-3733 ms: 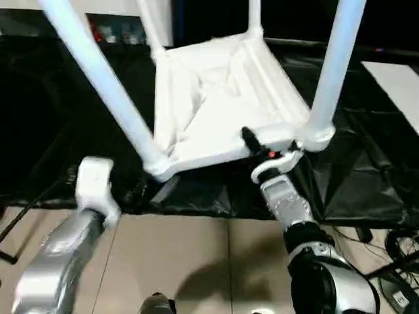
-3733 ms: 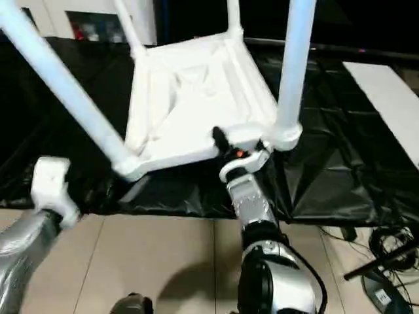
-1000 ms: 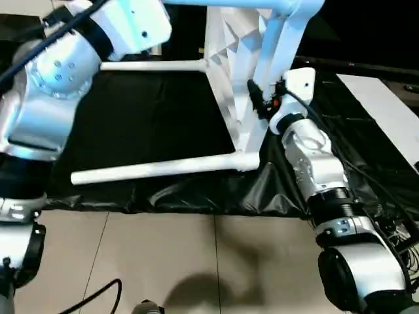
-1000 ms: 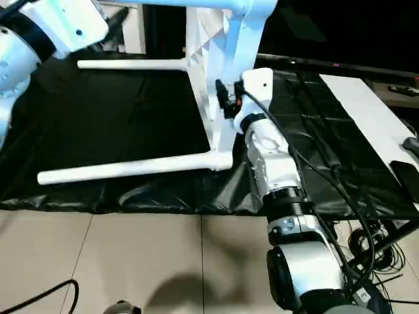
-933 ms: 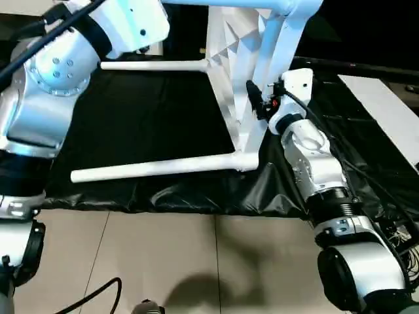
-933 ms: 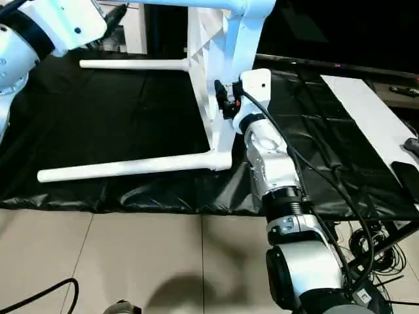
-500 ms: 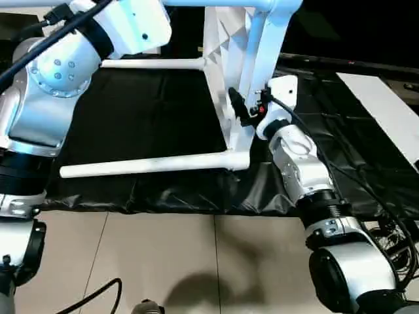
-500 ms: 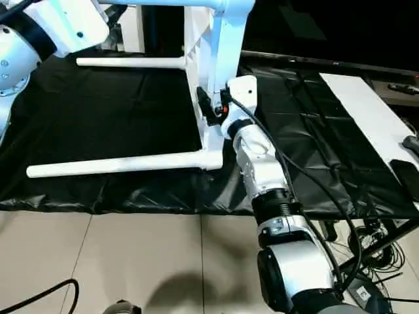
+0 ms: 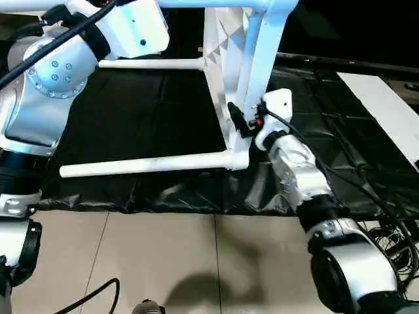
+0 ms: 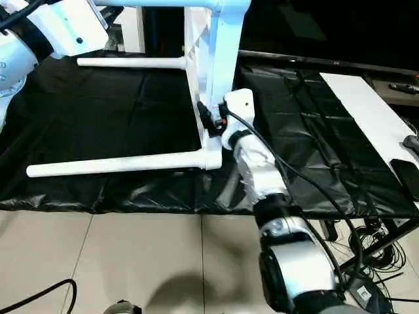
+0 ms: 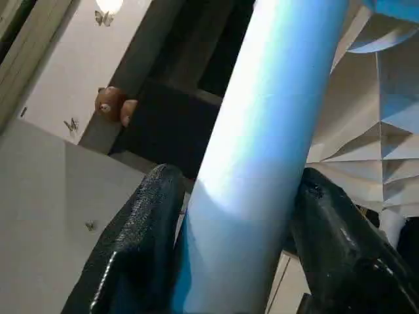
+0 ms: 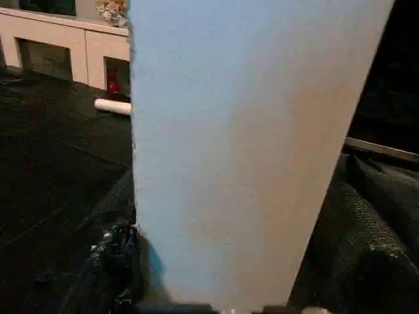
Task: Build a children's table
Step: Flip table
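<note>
The white children's table stands tipped on its side on the black sheet, its ribbed underside (image 9: 230, 65) facing left. One leg (image 9: 144, 163) lies low along the sheet, another (image 9: 152, 64) runs behind it, and an upper leg (image 9: 216, 4) crosses the top. My left gripper (image 11: 239, 261) is shut on that upper leg (image 11: 262, 144), one black finger (image 11: 141, 248) on each side. My right gripper (image 9: 239, 122) is shut on the tabletop's edge (image 12: 249, 144) just above the lower corner socket (image 9: 239, 159).
The black sheet (image 9: 131, 111) covers the work area and ends at a tiled floor (image 9: 163, 261). A white board (image 9: 386, 104) lies at the right, with cables (image 9: 399, 229) below it. A white cabinet (image 10: 134, 26) stands behind.
The table, earlier upside down with legs up, now rests on its side. Over the last second my right gripper slid down the tabletop's edge toward the lower corner.
</note>
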{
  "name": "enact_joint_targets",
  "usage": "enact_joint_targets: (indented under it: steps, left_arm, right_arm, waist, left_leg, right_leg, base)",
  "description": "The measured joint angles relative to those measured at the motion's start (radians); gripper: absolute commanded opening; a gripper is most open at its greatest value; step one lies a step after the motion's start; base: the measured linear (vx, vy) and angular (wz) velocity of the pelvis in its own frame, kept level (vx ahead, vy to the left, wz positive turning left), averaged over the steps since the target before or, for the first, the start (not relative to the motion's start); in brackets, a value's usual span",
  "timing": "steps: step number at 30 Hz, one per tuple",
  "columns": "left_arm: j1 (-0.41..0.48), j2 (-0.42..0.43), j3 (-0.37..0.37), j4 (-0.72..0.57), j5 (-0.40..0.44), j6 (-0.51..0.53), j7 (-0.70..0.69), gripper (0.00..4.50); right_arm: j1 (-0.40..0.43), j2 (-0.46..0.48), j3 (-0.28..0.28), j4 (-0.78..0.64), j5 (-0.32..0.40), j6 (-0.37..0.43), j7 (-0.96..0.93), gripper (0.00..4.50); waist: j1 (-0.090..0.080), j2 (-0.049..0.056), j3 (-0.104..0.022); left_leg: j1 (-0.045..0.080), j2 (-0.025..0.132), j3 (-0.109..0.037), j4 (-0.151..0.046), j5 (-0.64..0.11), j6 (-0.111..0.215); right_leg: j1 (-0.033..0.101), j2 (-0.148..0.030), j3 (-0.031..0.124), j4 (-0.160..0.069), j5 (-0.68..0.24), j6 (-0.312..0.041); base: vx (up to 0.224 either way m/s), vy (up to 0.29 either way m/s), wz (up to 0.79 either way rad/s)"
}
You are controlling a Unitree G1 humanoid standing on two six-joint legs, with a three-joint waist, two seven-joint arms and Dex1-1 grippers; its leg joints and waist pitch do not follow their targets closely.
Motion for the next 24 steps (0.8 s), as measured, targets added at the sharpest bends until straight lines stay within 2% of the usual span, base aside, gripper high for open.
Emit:
enact_joint_targets:
  steps: [6,11,14,17,20,22,24]
  left_arm:
    - [0.012,-0.004,0.004,-0.008,0.017,0.012,0.018,2.38]
    - [0.013,-0.01,0.014,-0.017,0.02,0.025,0.04,2.38]
    - [0.007,-0.027,0.041,-0.016,0.012,0.03,0.066,2.37]
    - [-0.01,-0.038,0.074,-0.008,-0.014,0.046,0.082,2.36]
    - [-0.02,-0.068,0.122,-0.006,-0.067,0.071,0.11,2.33]
    - [-0.015,-0.09,0.166,-0.011,-0.121,0.092,0.115,2.31]
    - [0.009,-0.112,0.21,-0.032,-0.18,0.113,0.119,2.24]
  right_arm:
    - [-0.037,0.0,0.0,0.049,-0.012,-0.013,-0.016,2.66]
    - [-0.067,-0.023,0.003,0.058,-0.025,-0.019,-0.014,2.52]
    - [-0.115,-0.071,0.011,0.065,-0.036,-0.028,0.004,2.46]
    - [-0.167,-0.11,0.012,0.064,-0.046,-0.05,0.011,2.38]
    - [-0.255,-0.187,0.023,0.07,-0.067,-0.069,0.044,2.31]
    - [-0.327,-0.251,0.025,0.071,-0.08,-0.088,0.064,2.28]
    - [-0.381,-0.308,0.025,0.058,-0.098,-0.113,0.078,2.25]
  waist:
    - [-0.001,0.002,0.001]
    - [-0.001,0.012,0.007]
    - [0.0,0.019,0.011]
    - [0.002,0.021,0.01]
    - [0.014,0.022,0.011]
    - [0.028,0.022,0.011]
    - [0.041,0.018,0.01]
  left_leg:
    - [-0.001,0.0,0.002,0.0,0.0,0.0]
    - [-0.002,0.0,0.005,-0.001,0.001,0.002]
    - [-0.005,0.0,0.01,-0.001,0.004,0.006]
    - [-0.006,0.0,0.014,-0.002,0.004,0.007]
    - [-0.008,0.0,0.016,-0.002,0.006,0.009]
    - [-0.008,0.0,0.018,-0.002,0.006,0.009]
    - [-0.007,0.001,0.018,-0.001,0.005,0.01]
  right_leg:
    - [-0.003,0.0,0.001,0.0,0.0,0.0]
    - [-0.006,-0.001,0.003,0.0,0.0,0.0]
    - [-0.009,-0.001,0.004,0.0,0.0,0.0]
    - [-0.01,-0.001,0.004,0.0,-0.001,0.0]
    - [-0.011,-0.003,0.004,0.0,-0.001,0.0]
    - [-0.011,-0.004,0.003,0.0,-0.001,0.0]
    - [-0.009,-0.004,0.002,0.0,-0.002,0.0]
  base:
    - [0.0,0.0,0.0]
    - [0.0,0.0,0.0]
    - [0.0,0.0,0.0]
    - [0.0,0.0,0.0]
    - [0.0,0.0,0.0]
    - [0.0,0.0,0.0]
    - [0.0,0.0,0.0]
